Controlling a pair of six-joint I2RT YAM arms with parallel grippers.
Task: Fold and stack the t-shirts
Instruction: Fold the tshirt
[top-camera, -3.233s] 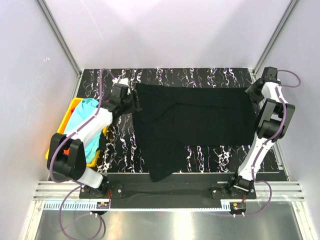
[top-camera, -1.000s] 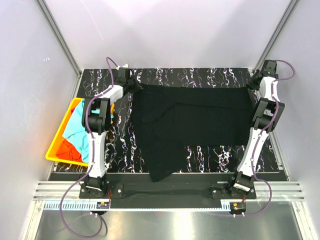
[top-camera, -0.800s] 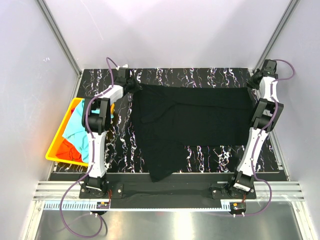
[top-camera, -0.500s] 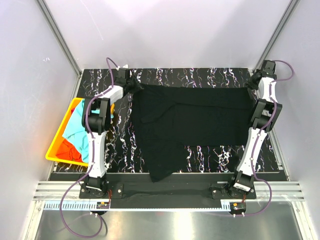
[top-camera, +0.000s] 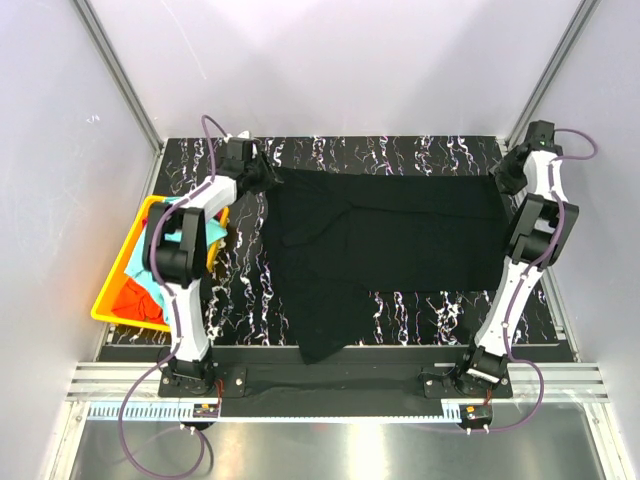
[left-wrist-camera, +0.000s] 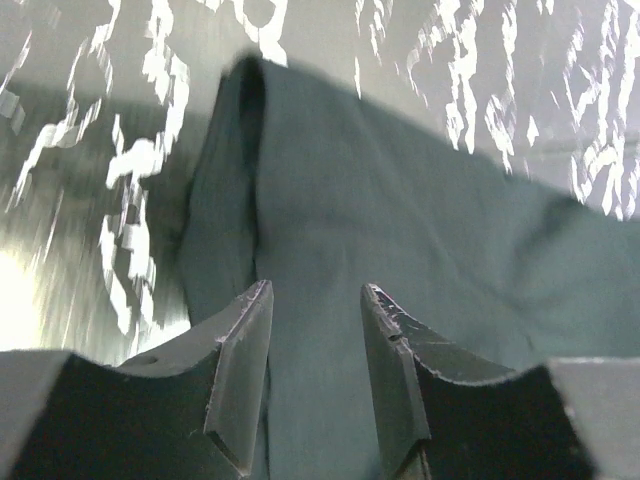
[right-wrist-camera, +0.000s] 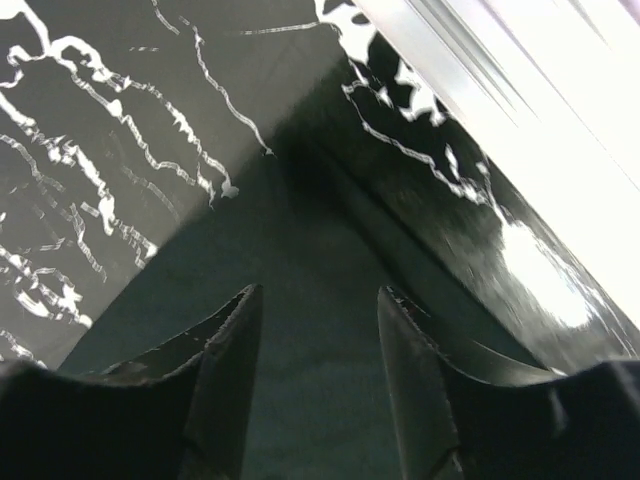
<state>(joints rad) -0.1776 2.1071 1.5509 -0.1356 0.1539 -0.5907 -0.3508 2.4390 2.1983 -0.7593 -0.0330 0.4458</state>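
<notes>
Now the right gripper has let go. The right gripper (right-wrist-camera: 318, 300), which pinched the black t-shirt (top-camera: 385, 235) at its upper right corner a second ago, and the left gripper stand with fingers apart just above the cloth. The black t-shirt lies spread across the middle of the table (top-camera: 400, 150), mostly flat, with a lower-left flap trailing toward the bottom of the frame. It looks ready for folding.

The big t-shirt (top-camera: 390, 240) lies spread over the middle of the bench (top-camera: 420, 152), my left hand (top-camera: 258, 170) at its far left corner, my right hand (top-camera: 508, 178) at its far right, and the bin (top-camera: 103, 308) holding the other t-shirts (top-camera: 150, 262) off to its left.
</notes>
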